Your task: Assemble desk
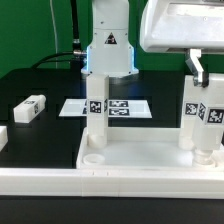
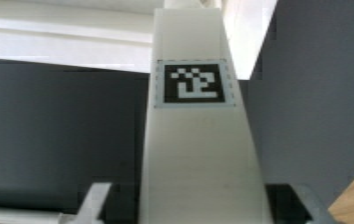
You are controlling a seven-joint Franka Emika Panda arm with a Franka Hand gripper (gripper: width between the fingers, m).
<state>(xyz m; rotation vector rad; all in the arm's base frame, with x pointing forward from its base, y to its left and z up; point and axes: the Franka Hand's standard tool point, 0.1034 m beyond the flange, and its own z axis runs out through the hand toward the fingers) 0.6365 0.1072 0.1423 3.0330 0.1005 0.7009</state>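
Desk top (image 1: 140, 162) lies under upright leg (image 2: 195, 130) gripped by tool (image 2: 192, 200)

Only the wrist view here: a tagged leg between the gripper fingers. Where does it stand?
Observer: That leg stands upright on the top, near its end on the exterior view's right.
Operator: Alone there?
Observer: No, a second leg stands right beside it.
Operator: Others?
Observer: A third leg stands on the top near the corner on the exterior view's left.
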